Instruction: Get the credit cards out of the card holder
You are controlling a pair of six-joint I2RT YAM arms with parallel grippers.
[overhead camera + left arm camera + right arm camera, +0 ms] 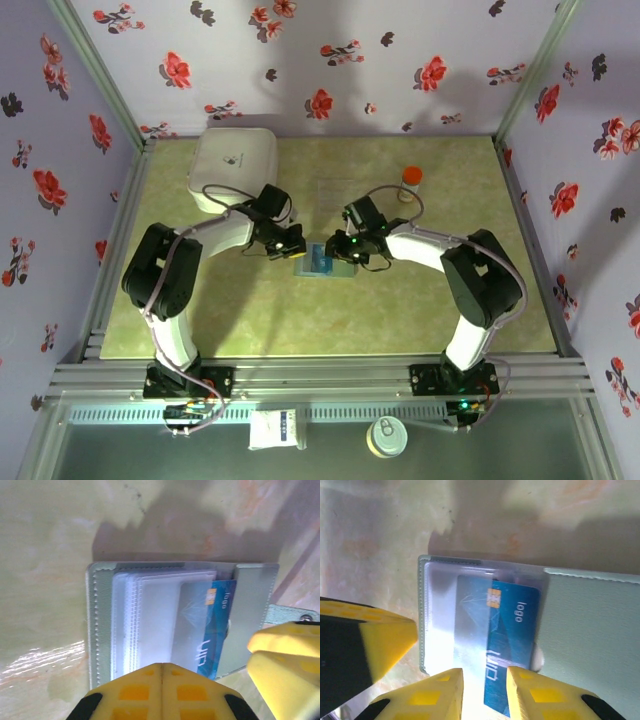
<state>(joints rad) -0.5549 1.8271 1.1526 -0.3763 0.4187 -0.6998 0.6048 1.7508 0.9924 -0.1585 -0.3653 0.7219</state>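
The blue card (515, 630) is the 1 credit card I can make out, and it sits partway out of its clear sleeve (150, 625): the half toward the fold is bare blue, the other half is frosted over by the plastic. No card lies free on the table (50, 555), so I judge the task to be at its first extraction, with this card not yet clear and the rest of the stacked sleeves to check after it. Whether those hold more cards I cannot tell.

From the right wrist, the card's long axis runs toward the camera, a little tilted, with the gold chip at the far end and the near short edge down by the fingers. It is coming out sideways, across its short axis, toward the holder's fold.

The card holder (325, 262) lies opened flat in the middle of the table between the 2 arms, its long axis across the table from left to right, with its stud tab (292, 614) sticking out at one side.

The right jaws stand a little apart, yellow fingers (530, 700) either side of the card's near edge. The gap looks wider than the thin card, so they do not seem to be pinching it. The left jaws are pressed together over the sleeve side of the holder, not pinning it down.

Further off stand a white rounded box (235, 160) and a small orange-capped bottle (410, 180), at the back of the table
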